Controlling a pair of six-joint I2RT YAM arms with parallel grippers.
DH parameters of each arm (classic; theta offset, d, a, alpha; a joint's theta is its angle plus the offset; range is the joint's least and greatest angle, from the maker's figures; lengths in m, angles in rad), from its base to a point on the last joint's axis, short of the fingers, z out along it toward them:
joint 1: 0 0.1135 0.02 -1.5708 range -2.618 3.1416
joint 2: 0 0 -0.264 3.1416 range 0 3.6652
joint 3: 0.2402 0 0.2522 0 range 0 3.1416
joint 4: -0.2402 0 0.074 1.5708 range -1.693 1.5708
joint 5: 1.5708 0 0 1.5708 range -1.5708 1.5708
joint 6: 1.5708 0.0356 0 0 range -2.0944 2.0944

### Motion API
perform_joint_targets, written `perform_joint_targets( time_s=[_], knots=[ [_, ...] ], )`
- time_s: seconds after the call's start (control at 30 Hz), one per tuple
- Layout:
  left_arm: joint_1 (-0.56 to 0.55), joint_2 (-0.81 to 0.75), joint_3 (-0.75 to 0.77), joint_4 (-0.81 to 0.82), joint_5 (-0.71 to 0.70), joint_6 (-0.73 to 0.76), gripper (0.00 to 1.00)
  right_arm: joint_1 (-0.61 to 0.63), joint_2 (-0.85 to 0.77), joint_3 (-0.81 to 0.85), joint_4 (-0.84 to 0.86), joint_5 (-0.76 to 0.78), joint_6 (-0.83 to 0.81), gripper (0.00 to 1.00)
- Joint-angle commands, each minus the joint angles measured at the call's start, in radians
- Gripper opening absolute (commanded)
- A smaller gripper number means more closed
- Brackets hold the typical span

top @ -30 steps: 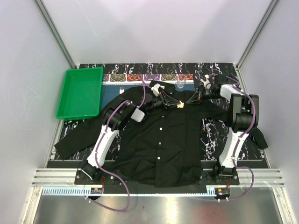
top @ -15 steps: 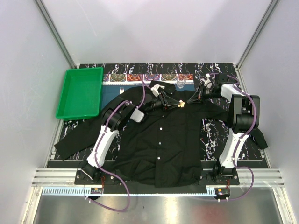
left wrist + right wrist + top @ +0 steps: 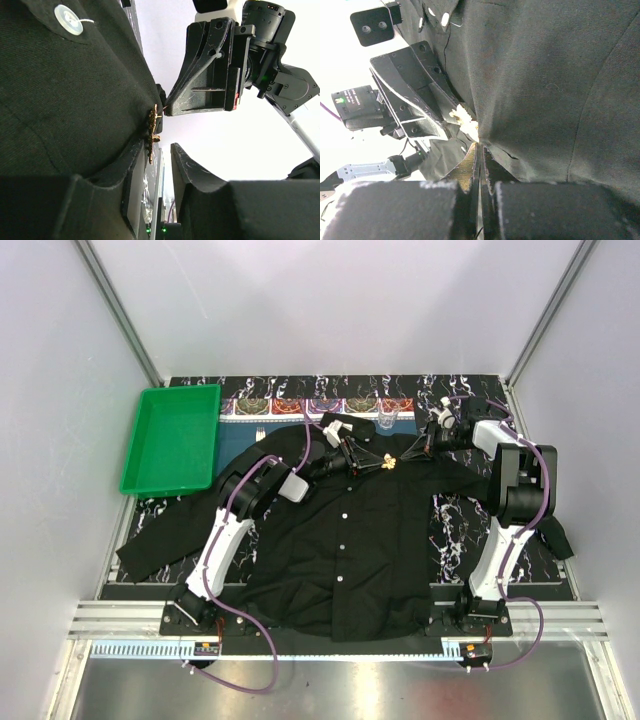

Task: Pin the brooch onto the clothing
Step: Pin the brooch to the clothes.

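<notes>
A green tray (image 3: 170,440) sits at the far left, on the patterned mat (image 3: 290,405). Next to it the black shirt (image 3: 340,560) lies flat with its front up. White buttons (image 3: 343,514) go down its middle. One sleeve runs out to the left, below the tray. The collar is at the far end.

The left arm (image 3: 225,540) stretches over the shirt toward the collar. The left gripper (image 3: 368,462) is low over the chest of the shirt. Its jaws are a little bit apart. In its own wrist view, light shows through the gap, so nothing is squeezed there. A fold of shirt cloth lies against the outer side of one finger (image 3: 135,185).

The brooch (image 3: 388,463) is tiny and gold. It is on the shirt just below the collar, to the right of the buttons, between the two grippers. In the left wrist view it sits on the edge of the cloth fold, just past the left fingertips. A thin bit of it points at the tip of the right gripper.

A small clear glass (image 3: 387,421) stands on the mat behind the collar.

The right gripper (image 3: 408,453) points in from the right. Its jaws are nearly closed. Its tips are right at the brooch. I cannot tell if they pinch it or only touch it. The right arm (image 3: 520,485) bends near the right edge, above the other sleeve.
</notes>
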Motion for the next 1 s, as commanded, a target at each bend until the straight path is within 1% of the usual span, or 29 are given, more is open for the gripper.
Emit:
perform_joint_targets(
  time_s=[0.0, 0.23, 0.33, 0.5, 0.53, 0.57, 0.63, 0.7, 0.8, 0.9, 0.97],
  knots=[
    [-0.006, -0.043, 0.003, 0.214, 0.015, -0.003, 0.31, 0.003, -0.057, 0.004, 0.017, 0.0, -0.005, 0.0],
    [-0.008, -0.037, 0.012, 0.273, 0.02, -0.004, 0.33, 0.003, -0.065, 0.003, 0.012, 0.015, -0.018, 0.0],
    [-0.008, -0.04, 0.006, 0.277, 0.006, -0.006, 0.31, 0.003, -0.069, 0.001, 0.009, 0.007, -0.028, 0.0],
    [-0.011, -0.036, 0.012, 0.231, 0.001, 0.013, 0.2, 0.011, -0.072, 0.006, 0.0, -0.002, -0.051, 0.0],
    [-0.011, -0.034, 0.015, 0.225, 0.0, 0.013, 0.17, 0.014, -0.071, 0.014, -0.005, -0.002, -0.052, 0.0],
    [-0.013, -0.034, 0.017, 0.211, 0.0, 0.017, 0.12, 0.02, -0.063, 0.018, -0.02, 0.001, -0.057, 0.0],
    [-0.014, -0.031, 0.026, 0.191, 0.001, 0.024, 0.06, 0.026, -0.062, 0.027, -0.031, 0.006, -0.072, 0.01],
    [-0.017, -0.029, 0.034, 0.152, 0.004, 0.028, 0.01, 0.035, -0.065, 0.032, -0.036, 0.013, -0.083, 0.04],
    [-0.02, -0.022, 0.053, 0.087, 0.006, 0.03, 0.0, 0.044, -0.063, 0.041, -0.042, 0.013, -0.091, 0.06],
    [-0.025, -0.016, 0.07, 0.027, 0.011, 0.048, 0.0, 0.046, -0.06, 0.049, -0.048, 0.012, -0.098, 0.12],
    [-0.025, -0.011, 0.072, 0.003, 0.006, 0.05, 0.0, 0.046, -0.06, 0.054, -0.065, 0.013, -0.104, 0.21]
  ],
)
